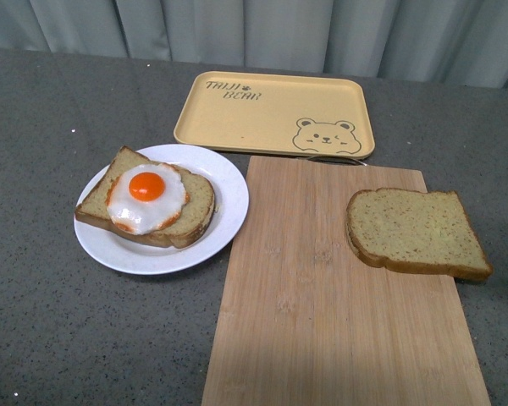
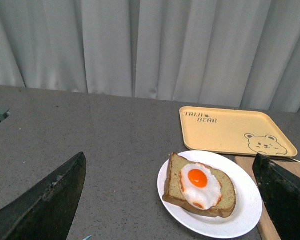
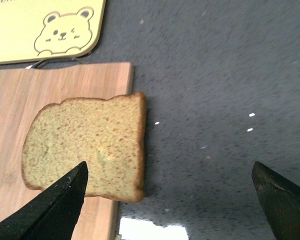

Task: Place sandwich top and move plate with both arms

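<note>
The sandwich top [image 1: 417, 231], a plain tan slice with a brown crust, lies at the right edge of the wooden cutting board [image 1: 322, 321], overhanging it slightly. The white plate [image 1: 224, 224] sits left of the board and carries a bread slice with a fried egg [image 1: 146, 196]. Neither arm appears in the front view. My left gripper [image 2: 171, 192] hangs open above the grey table, with the plate [image 2: 245, 210] and egg bread [image 2: 200, 185] between its fingertips. My right gripper [image 3: 170, 192] is open too, one finger over the sandwich top [image 3: 85, 142], the other above bare table.
A yellow rectangular tray [image 1: 275, 114] with a bear drawing lies behind the board and plate, near the grey curtain [image 1: 254, 30]. The dark grey table [image 1: 51, 321] stretches left of the plate and right of the board.
</note>
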